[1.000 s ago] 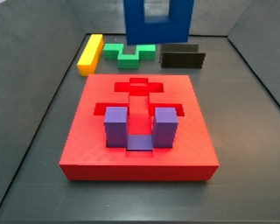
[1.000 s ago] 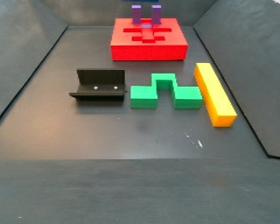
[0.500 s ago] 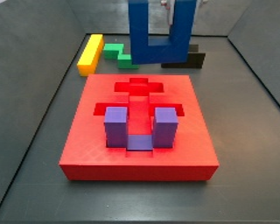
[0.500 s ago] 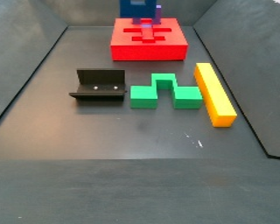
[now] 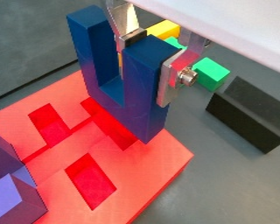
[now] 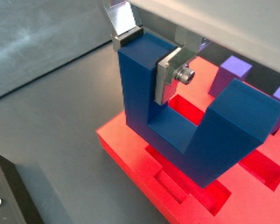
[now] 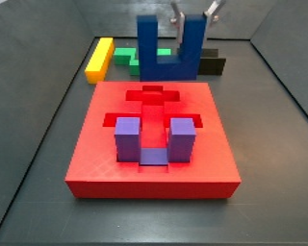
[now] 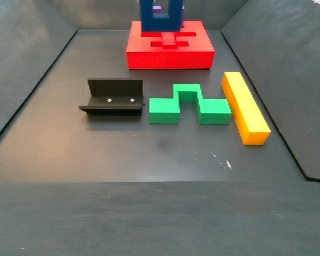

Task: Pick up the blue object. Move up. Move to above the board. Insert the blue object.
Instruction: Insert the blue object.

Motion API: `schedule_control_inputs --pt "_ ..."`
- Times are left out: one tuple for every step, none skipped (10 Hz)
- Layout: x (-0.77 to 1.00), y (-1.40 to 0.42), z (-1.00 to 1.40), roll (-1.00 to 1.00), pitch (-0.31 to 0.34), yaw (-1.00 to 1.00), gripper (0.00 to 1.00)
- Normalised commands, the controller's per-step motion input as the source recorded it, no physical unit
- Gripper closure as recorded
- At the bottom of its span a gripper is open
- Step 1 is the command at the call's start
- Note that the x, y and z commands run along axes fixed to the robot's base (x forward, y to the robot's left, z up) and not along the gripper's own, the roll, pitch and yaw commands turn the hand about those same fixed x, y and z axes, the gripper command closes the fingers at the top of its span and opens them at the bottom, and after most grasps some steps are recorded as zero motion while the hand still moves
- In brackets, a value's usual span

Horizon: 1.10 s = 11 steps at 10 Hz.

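Since the earlier frames, the blue object (image 7: 168, 50) had come down and forward from the top of the side view, so that it hung low over the far end of the board (image 7: 86, 154), above the open cross-shaped recesses (image 7: 151, 95). It was not yet seated; in a wrist view its base (image 5: 133, 118) stood clear of the red surface.

The gripper (image 5: 150, 54) was at the far end of the board, holding the object from above. Its jaws pinched one upright prong: a silver finger plate (image 6: 173, 74) lay flat against the prong's side, and the opposite finger (image 6: 126, 24) showed behind it.

The object looked like rigid, smooth plastic, probably light, and unlikely to deform under the grip. Being held by one prong rather than centrally, it could tend to pivot if the base caught a recess edge, so the firm flat-faced hold on the prong seemed the sensible place.

The purple block (image 7: 154, 141) sat in the near recess of the board. The green block (image 8: 190, 105), yellow bar (image 8: 246, 105) and fixture (image 8: 113, 98) lay on the floor, well apart from the board.
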Motion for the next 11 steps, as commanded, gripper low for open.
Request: schedule_control_inputs --pt "-0.09 -0.03 -0.34 0.1 0.0 0.0 1.0" --pt "-0.11 -0.07 -0.3 0.09 0.0 0.0 1.0" --pt "-0.13 -0.08 -0.3 0.08 0.0 0.0 1.0" --pt "-0.12 -0.11 -0.29 0.1 0.0 0.0 1.0" --pt "-0.1 -0.09 -0.26 0.08 0.0 0.0 1.0" --pt "-0.17 0.0 -0.29 0.0 0.0 -0.04 1.0" --pt "-0.13 0.0 -0.19 0.0 0.0 -0.08 1.0" --pt "0.0 0.0 -0.13 0.0 0.0 -0.05 1.0" --pt "0.0 0.0 -0.07 0.07 0.0 -0.11 1.0" --pt "0.16 0.0 -0.03 0.14 0.011 -0.12 1.0" --pt "0.27 0.0 -0.04 0.16 0.013 -0.07 1.0"
